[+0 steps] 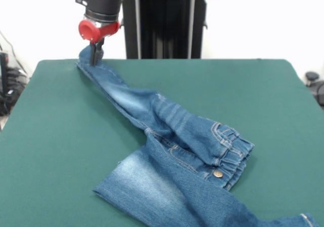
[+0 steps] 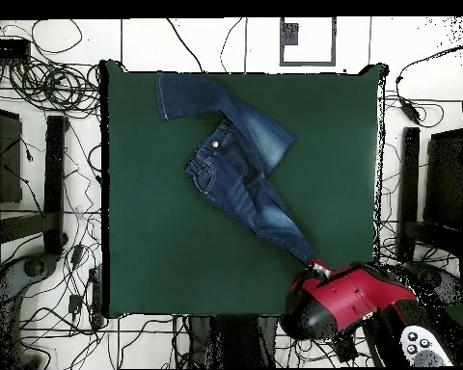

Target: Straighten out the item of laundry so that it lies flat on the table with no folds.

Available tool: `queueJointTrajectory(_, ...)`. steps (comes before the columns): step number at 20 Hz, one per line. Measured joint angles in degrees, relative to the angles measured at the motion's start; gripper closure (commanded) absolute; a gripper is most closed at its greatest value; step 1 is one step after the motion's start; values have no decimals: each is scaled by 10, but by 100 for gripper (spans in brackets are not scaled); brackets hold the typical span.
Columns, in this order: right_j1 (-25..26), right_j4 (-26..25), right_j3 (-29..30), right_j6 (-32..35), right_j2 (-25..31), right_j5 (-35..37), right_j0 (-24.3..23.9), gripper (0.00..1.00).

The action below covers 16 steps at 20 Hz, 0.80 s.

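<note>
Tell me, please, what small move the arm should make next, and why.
Probably draw the hem a little farther toward the table's corner: the pincer appears shut on one leg end of the jeans, and that leg looks narrow and bunched, with the other leg folded across.

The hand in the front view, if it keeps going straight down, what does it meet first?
The hand points down onto the jeans leg's end, apparently touching already; beneath it lies the green table.

Jeans (image 1: pixel 172 151) on the table (image 1: pixel 268 100), lying aslant: one leg runs to the table's far corner, its hem under the gripper (image 1: pixel 94 55) and raised off the cloth; the other leg lies folded across at the near edge, waistband between them.
</note>
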Motion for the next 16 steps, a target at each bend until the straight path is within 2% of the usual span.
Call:
queueJointTrajectory(2, 6, -14, 0, 0, -10, -7, 6, 100)
queueJointTrajectory(3, 15, -29, -1, 0, -19, -23, 11, 0)
queueJointTrajectory(8, 24, -31, -1, 0, -23, -58, 0, 0)
queueJointTrajectory(11, 35, -32, -1, 0, -20, -92, -34, 0)
queueJointTrajectory(16, 46, -32, -1, 0, -20, -104, -57, 0)
